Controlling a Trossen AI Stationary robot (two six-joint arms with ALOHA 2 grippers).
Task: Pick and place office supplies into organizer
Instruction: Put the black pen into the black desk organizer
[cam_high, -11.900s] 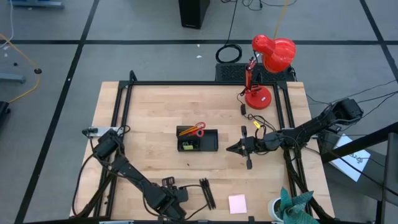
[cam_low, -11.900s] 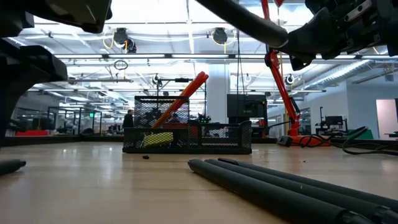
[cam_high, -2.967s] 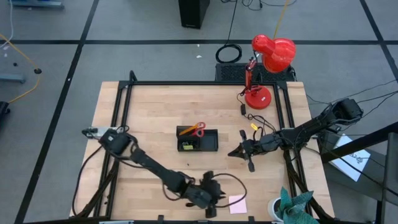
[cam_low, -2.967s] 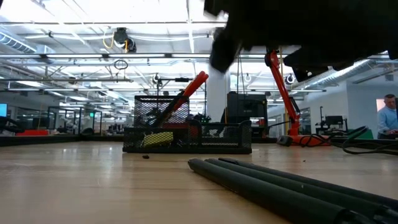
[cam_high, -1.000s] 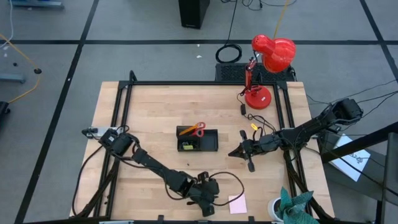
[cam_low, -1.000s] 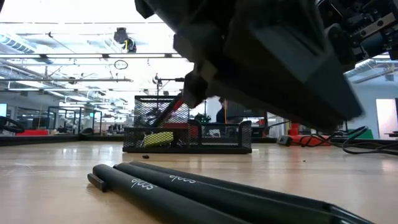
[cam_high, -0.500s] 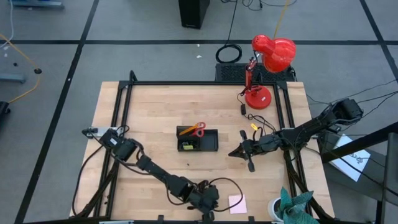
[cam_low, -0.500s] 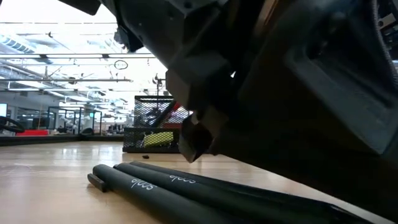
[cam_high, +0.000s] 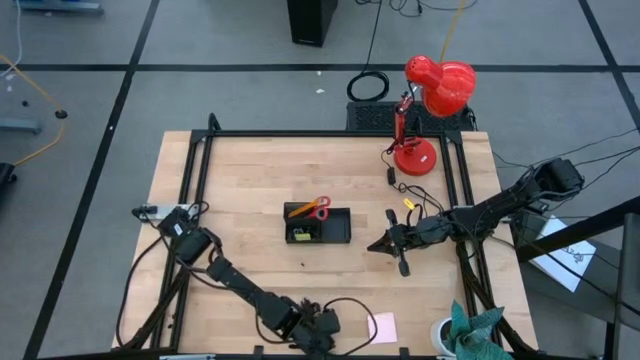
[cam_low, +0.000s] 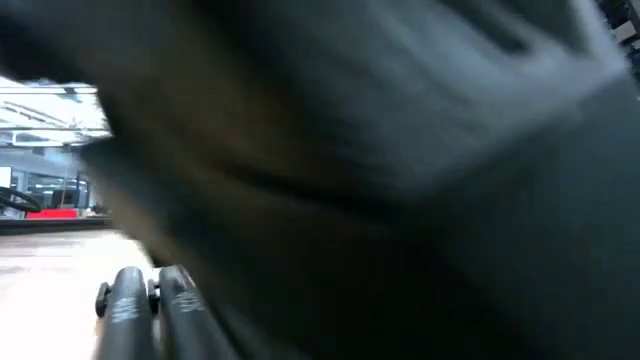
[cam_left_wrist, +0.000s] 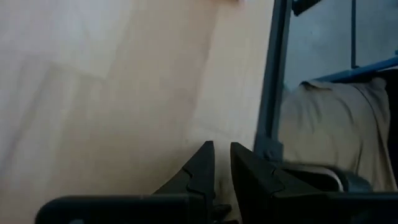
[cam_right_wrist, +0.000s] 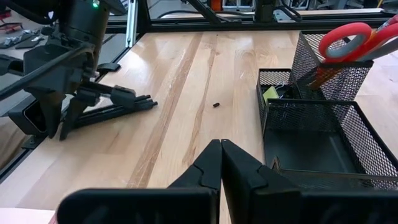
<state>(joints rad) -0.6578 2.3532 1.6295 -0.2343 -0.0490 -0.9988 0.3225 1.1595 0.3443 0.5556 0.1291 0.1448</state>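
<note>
Worktop (cam_high: 250, 180): task partly done. Mesh organizer (cam_right_wrist: 311, 134) sits mid-worktop, holding red-handled scissors (cam_right_wrist: 357, 37) and a yellow item. Left gripper (cam_right_wrist: 65, 118) is at the near edge, over the black pens (cam_right_wrist: 118, 109); fingers narrowly apart, whether gripping cannot be told. Right gripper (cam_right_wrist: 221, 165) is closed and empty, just right of the organizer. Pink sticky-note pad (cam_high: 384, 326) lies loose near the pens.

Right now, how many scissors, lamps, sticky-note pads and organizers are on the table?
Scissors: 1
Lamp: 1
Sticky-note pad: 1
Organizer: 1
Total: 4
</note>
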